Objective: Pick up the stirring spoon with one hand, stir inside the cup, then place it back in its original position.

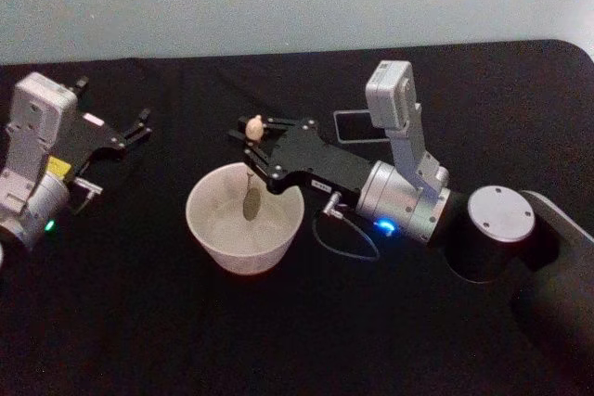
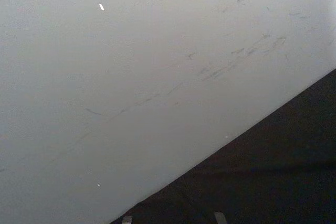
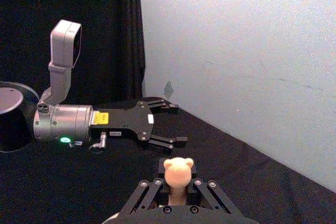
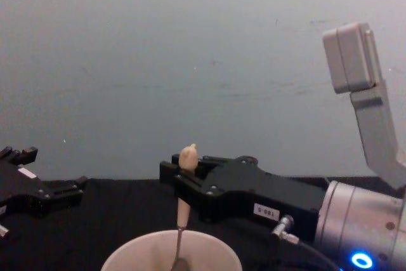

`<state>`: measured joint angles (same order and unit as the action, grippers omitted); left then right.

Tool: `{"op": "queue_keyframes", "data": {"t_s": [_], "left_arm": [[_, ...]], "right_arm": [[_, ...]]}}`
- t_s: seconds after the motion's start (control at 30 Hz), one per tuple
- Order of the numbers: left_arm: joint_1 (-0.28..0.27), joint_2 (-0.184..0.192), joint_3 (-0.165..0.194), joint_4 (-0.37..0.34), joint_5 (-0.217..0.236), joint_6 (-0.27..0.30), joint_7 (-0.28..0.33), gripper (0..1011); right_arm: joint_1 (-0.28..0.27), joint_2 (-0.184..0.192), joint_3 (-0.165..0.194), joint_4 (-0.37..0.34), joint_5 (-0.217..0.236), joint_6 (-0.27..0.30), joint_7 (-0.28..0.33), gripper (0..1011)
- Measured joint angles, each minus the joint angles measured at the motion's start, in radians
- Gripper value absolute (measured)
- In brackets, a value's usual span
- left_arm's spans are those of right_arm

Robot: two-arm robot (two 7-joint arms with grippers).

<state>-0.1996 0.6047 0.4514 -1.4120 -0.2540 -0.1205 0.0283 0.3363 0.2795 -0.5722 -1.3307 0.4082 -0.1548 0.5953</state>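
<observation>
Centre of frame, head view: black blocky right gripper on silver-white arm, jaws clenched on slim stirring spoon with beige knobbed handle. Spoon near upright, knob above the jaws, metal bowl down inside wide cream-pink cup. Cup at centre left on black worktop. Left gripper parked at left edge, jaws released, well apart from cup.
</observation>
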Motion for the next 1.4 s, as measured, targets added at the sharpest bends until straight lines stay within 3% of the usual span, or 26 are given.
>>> {"op": "queue_keyframes", "data": {"t_s": [0.63, 1.4], "left_arm": [[0.000, 0.000, 0.000, 0.000, 0.000, 0.000, 0.000, 1001], [0.000, 0.000, 0.000, 0.000, 0.000, 0.000, 0.000, 1001]], "right_arm": [[-0.012, 0.012, 0.004, -0.009, -0.017, 0.010, -0.004, 168], [-0.076, 0.073, 0.005, -0.104, -0.001, 0.025, 0.018, 168]]}}
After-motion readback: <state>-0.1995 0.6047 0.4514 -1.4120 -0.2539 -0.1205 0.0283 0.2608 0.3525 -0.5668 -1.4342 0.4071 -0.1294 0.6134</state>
